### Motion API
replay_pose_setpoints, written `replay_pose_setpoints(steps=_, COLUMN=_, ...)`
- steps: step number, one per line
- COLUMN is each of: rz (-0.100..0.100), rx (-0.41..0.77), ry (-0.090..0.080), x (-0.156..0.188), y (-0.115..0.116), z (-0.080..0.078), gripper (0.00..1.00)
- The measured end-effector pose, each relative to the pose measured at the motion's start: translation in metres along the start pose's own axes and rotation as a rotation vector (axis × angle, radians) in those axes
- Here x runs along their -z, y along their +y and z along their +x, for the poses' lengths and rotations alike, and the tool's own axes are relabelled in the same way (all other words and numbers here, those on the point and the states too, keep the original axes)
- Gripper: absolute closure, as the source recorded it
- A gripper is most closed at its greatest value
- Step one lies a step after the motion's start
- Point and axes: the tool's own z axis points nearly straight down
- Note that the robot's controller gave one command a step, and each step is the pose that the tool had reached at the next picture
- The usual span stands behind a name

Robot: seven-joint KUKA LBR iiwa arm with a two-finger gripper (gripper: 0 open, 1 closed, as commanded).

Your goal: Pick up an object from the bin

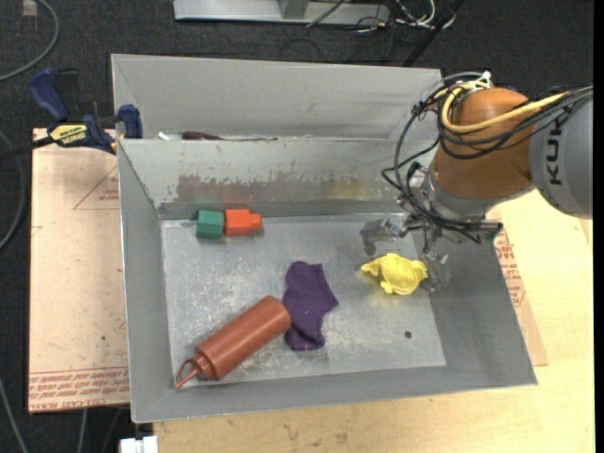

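While reaching in from right across bin's rim: arm with orange wrist cover [486, 144] bent downward, two-finger metal gripper [404, 251] low over right part of grey metal bin [283, 173], fingers spread wide. Crumpled yellow soft lump [394, 274] on floor just under fingertips, near right sloping wall; contact cannot tell. Bare floor ahead and behind lump. Long axis roughly left-right, narrow end pointing left toward crumpled purple cloth [310, 303]. 2 small blocks, green [209, 224] and orange [243, 222], side by side at back wall.

"KU" on the arm [564, 154]
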Motion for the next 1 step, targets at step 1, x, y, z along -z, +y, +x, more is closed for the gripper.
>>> replay_pose_setpoints(steps=1, rz=-0.014, rx=0.005, ry=0.007, x=0.0228, y=0.0150, z=0.0040, gripper=0.00)
